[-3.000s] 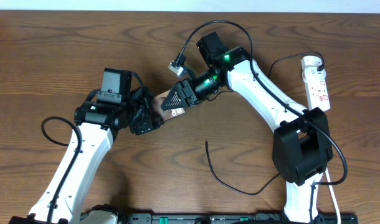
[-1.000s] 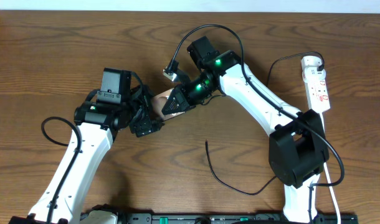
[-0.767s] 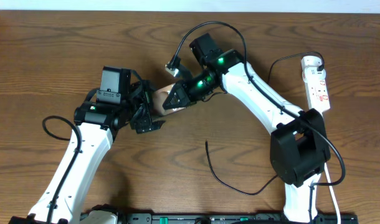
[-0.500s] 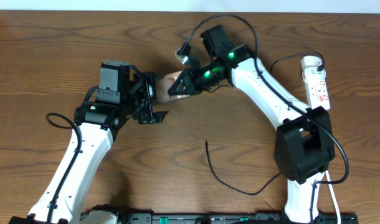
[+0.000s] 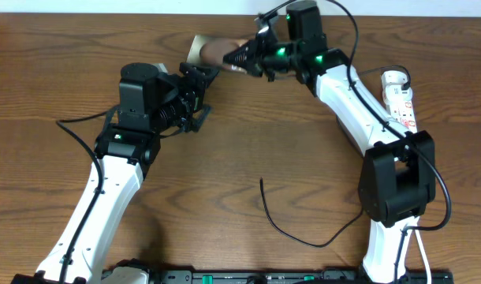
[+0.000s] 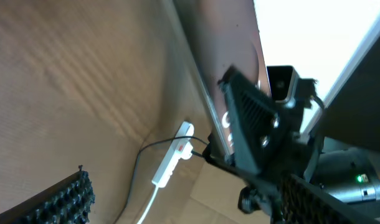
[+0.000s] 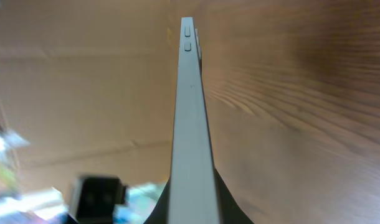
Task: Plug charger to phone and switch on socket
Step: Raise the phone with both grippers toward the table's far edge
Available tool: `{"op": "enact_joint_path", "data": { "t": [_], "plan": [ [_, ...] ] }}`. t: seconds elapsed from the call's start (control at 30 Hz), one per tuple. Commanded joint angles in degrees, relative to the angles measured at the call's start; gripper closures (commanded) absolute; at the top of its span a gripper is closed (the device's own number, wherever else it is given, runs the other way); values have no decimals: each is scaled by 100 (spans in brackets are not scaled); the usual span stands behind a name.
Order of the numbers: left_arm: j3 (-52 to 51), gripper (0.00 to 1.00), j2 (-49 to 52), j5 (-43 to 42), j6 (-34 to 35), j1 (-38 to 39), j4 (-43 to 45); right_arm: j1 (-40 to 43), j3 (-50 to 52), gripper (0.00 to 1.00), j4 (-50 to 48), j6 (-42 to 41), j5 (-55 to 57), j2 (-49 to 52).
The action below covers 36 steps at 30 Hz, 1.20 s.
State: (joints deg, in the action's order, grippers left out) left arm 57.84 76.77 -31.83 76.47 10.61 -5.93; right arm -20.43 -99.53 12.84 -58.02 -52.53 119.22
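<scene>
Bare brown wooden table [image 5: 248, 134] lies open in the middle and down the left side. A long thin black cable [image 5: 281, 229] loops across the near-centre. The narrow white power strip [image 5: 404, 106] at the right edge is hemmed on its left by the white right arm [image 5: 359, 118]. At the far edge the flat brownish phone [image 5: 209, 52], clamped in the right gripper [image 5: 239, 57], stands just beyond the spread left gripper [image 5: 201, 96]

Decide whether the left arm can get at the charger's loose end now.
Probably yes: the left fingers stand open, and the charger lies on bare table with nothing covering it.
</scene>
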Motion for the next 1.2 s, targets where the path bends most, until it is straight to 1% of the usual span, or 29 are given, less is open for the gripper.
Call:
{"op": "enact_joint_path", "data": {
  "t": [0.0,0.07,0.17,0.27,0.37,0.47,0.53,0.67,0.73,0.83,0.93,1.07,1.17],
  "plan": [
    [116,8,-4,-46,-535,-81,339,48,-87,99,-387,-1652,-96,-37],
    [116,8,-4,44,-535,-234,636,46,-87,99,-684,-2205,-122,-37],
    [116,8,-2,142,-619,-492,1113,39,-87,99,-1244,-2680,-199,-37],
    [116,7,31,140,-817,-704,1554,33,-87,99,-2044,-3139,-317,-37],
    [96,8,153,72,-1027,-798,1773,-4,-87,99,-2645,-3239,-492,-37],
    [-13,8,380,-129,-1019,-798,2170,-35,-87,99,-2693,-3235,-616,-37],
    [-140,8,608,-326,-835,-798,2809,-35,-87,99,-2688,-3220,-688,-37],
    [-372,8,1119,-363,-103,-800,4347,-35,-87,98,-2704,-3217,-831,-37],
    [-402,8,1344,-365,232,-798,4817,-35,-87,99,-2734,-3213,-879,-37],
    [-402,8,1585,-352,468,-804,5169,-22,-87,99,-2872,-3213,-981,-37],
    [-402,8,1648,-350,688,-863,5292,-20,-87,98,-2892,-3176,-1051,-37],
    [-402,8,1646,-332,999,-1029,5458,-33,-87,99,-2800,-2870,-1202,-37],
    [-402,8,1646,-358,1207,-1169,5532,-68,-87,98,-2507,-2612,-1300,-37]
  ]
}}
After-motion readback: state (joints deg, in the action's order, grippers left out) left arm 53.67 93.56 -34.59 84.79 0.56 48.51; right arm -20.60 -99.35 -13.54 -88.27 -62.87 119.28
